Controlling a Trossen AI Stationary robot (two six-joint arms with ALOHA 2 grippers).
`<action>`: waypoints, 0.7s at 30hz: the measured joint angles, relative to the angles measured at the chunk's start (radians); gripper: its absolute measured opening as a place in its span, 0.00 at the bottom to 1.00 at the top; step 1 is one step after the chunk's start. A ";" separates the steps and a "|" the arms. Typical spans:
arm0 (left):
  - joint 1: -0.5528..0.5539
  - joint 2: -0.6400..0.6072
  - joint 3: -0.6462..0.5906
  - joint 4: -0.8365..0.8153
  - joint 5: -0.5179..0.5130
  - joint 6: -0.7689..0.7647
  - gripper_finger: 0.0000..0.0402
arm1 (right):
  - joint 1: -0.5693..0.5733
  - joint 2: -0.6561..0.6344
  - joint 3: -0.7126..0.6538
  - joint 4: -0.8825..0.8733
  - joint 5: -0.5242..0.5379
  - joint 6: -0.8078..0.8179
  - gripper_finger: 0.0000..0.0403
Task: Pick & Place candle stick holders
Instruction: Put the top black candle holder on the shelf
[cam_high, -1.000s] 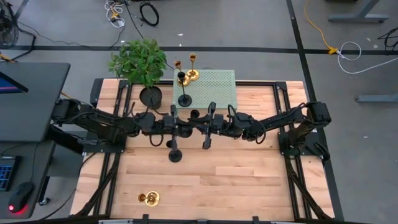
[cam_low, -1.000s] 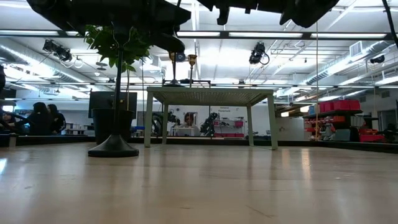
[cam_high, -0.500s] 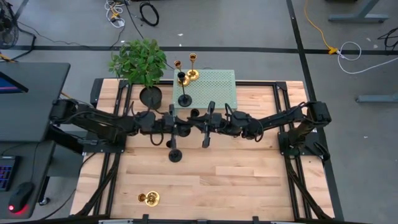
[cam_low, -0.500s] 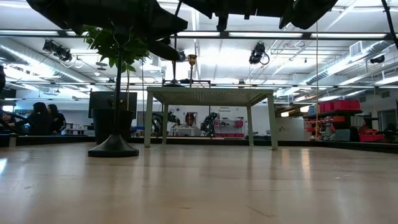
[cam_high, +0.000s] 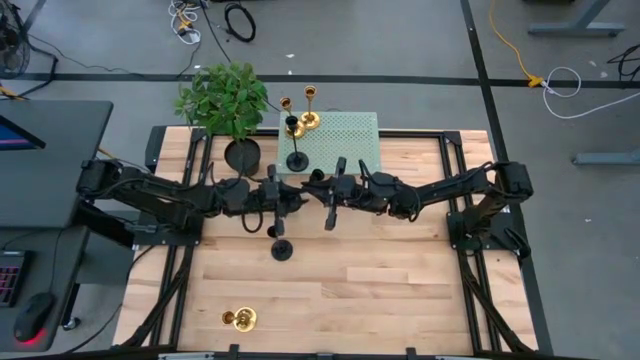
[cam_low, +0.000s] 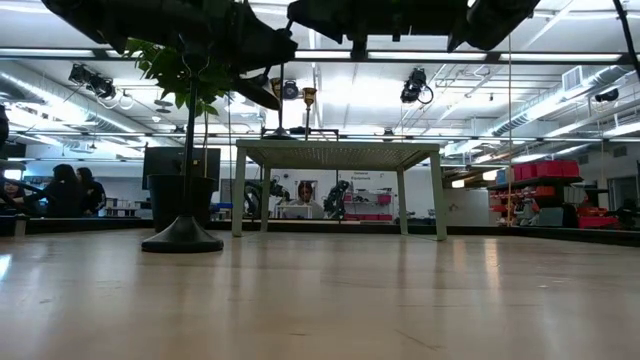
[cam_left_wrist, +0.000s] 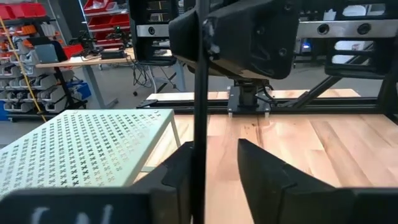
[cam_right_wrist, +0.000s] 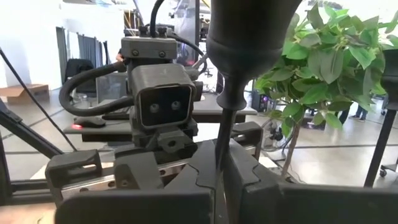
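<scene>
wooden table (cam_high: 400, 290), lit workshop behind; the right gripper clamps a black candle holder.

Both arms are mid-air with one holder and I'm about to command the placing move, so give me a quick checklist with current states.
1. Left gripper grip: ok, opening around the thin stem of a black holder.
2. Right gripper grip: ok, shut on the stem of the same black holder.
3. Arm spacing: not ok, both grippers sit close together, facing each other, at the front edge of the green perforated stand.
4. Free room on the stand: ok, three holders cluster at its left end and the rest is bare.
5. Held holder's height over the stand: cannot tell.
6. Work left: not ok, a gold holder lies on the table.
</scene>
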 joint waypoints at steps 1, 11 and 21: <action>0.000 0.000 0.000 0.003 0.000 0.002 0.31 | -0.001 -0.001 0.000 0.001 -0.003 0.000 0.00; -0.002 -0.001 0.001 -0.004 -0.023 0.023 0.44 | -0.004 -0.008 0.000 -0.036 -0.018 0.017 0.00; -0.002 -0.007 0.001 -0.021 -0.076 0.053 0.46 | -0.002 -0.008 -0.001 -0.099 0.016 0.019 0.00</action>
